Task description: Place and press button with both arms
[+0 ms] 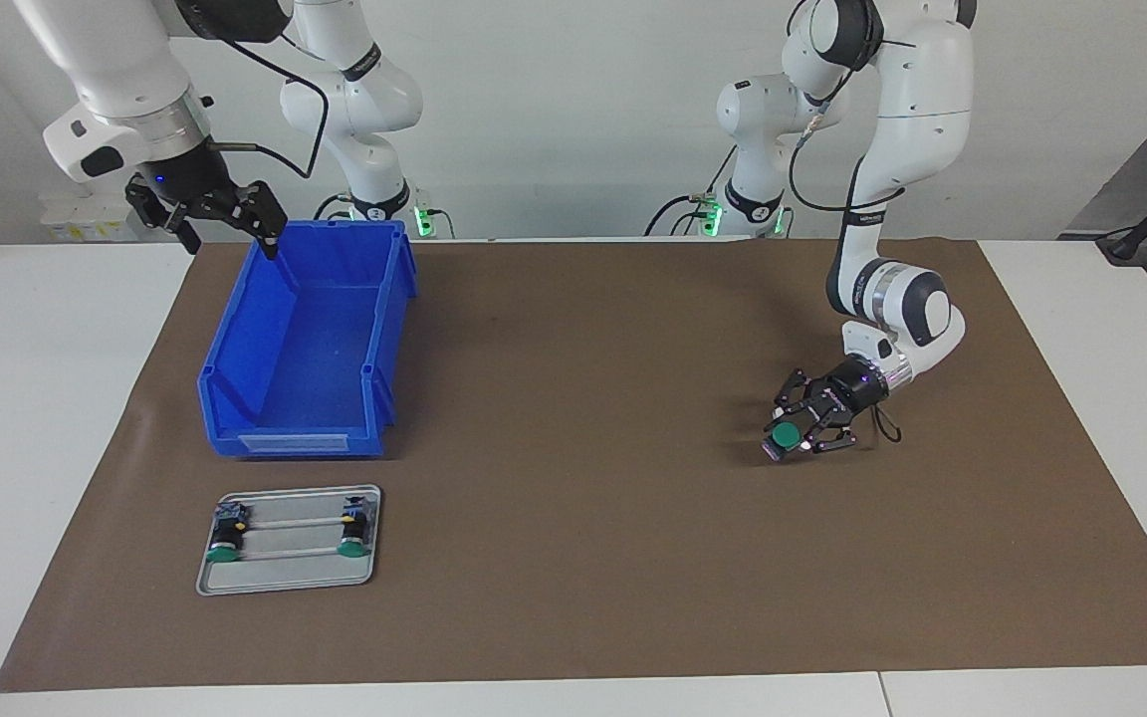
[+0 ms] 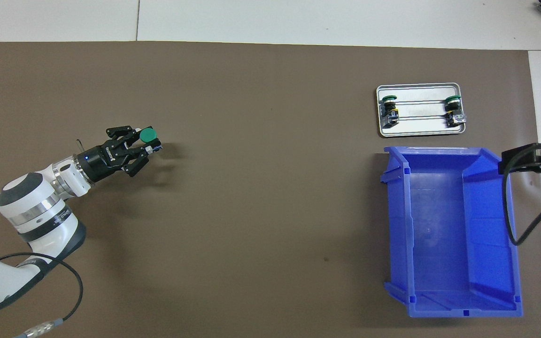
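The left arm's black clawed gripper (image 1: 801,431), low over the brown mat toward its own end of the table, has its fingers closed on a green-capped black push-button (image 1: 785,436). This looks like the placing step; next it probably must set the button down steadily for pressing. The right gripper (image 1: 225,214) waits with fingers spread wide above the empty blue plastic bin (image 1: 235,368). The small metal tray (image 1: 287,578), farther from the robots, holds two similar buttons.

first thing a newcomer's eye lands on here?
Probably the big blue bin at the right arm's end of the mat, empty, with the right gripper open over its rim. Then the left gripper, low over the mat, holding a green-capped button. Two more buttons lie on the metal tray.
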`<state>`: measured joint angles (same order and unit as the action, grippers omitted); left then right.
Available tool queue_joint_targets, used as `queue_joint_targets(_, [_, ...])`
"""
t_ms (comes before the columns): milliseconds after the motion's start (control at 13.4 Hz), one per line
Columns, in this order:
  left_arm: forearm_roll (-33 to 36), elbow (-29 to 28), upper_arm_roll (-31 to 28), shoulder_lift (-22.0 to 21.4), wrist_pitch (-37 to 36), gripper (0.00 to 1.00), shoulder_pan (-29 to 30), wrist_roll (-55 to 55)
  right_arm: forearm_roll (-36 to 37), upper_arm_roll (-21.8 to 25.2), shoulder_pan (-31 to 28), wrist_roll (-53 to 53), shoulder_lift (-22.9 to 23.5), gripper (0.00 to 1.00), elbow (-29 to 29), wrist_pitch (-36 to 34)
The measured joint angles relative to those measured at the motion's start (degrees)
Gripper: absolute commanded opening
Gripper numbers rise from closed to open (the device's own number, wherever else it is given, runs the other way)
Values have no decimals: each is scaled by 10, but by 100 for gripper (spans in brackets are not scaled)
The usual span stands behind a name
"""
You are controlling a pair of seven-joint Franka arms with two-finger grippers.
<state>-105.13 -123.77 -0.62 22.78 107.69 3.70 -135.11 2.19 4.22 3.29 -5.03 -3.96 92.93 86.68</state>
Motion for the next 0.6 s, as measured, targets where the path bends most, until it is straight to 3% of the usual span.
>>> queue_joint_targets(598, [-7, -82, 5, -3, -93, 0, -57, -86, 0, 0, 0, 0, 0, 100, 1, 0])
